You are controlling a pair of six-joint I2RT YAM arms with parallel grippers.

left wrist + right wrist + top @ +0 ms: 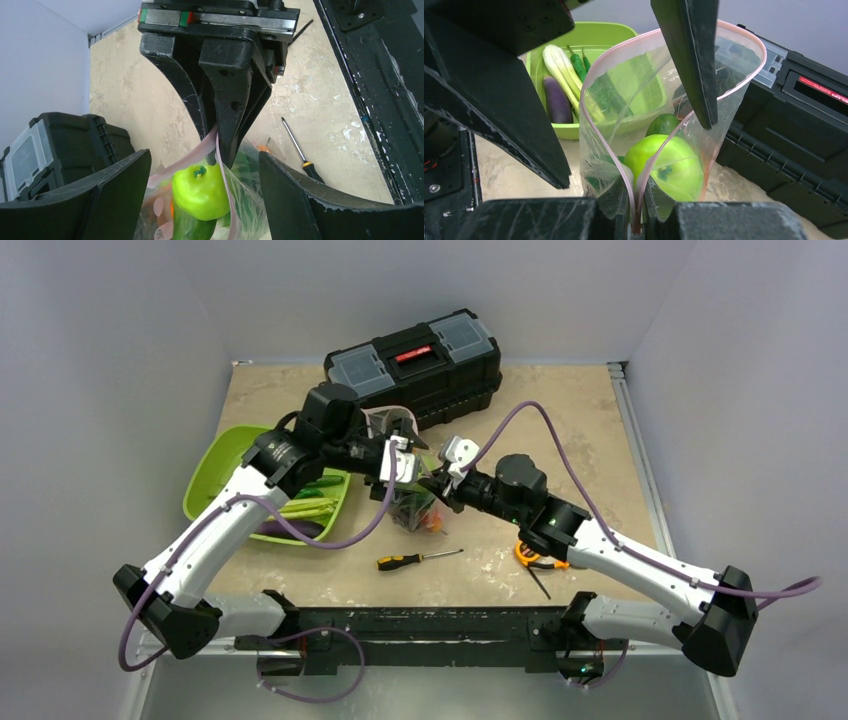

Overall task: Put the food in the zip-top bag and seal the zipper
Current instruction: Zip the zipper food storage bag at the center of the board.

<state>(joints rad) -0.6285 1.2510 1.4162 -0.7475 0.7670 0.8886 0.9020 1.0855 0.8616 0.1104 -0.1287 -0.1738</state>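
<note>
The clear zip-top bag (415, 512) hangs between my two grippers over the middle of the table, its mouth open in a loop. A green apple (200, 192) and a dark green cucumber (664, 122) lie inside, with orange and leafy pieces below them. My right gripper (636, 212) is shut on the pinkish zipper (596, 120) at one end of the mouth, where the two strips meet. My left gripper (202, 161) is open, its fingers (691, 60) wide apart on either side of the bag's top. In the top view the left gripper (405, 462) sits close to the right gripper (437, 483).
A lime-green tray (225, 465) at the left holds a purple eggplant (556, 100), a leafy green-white piece (564, 70) and green chilies. A black toolbox (415, 365) stands behind the bag. A screwdriver (418, 559) and orange-handled scissors (540, 558) lie near the front.
</note>
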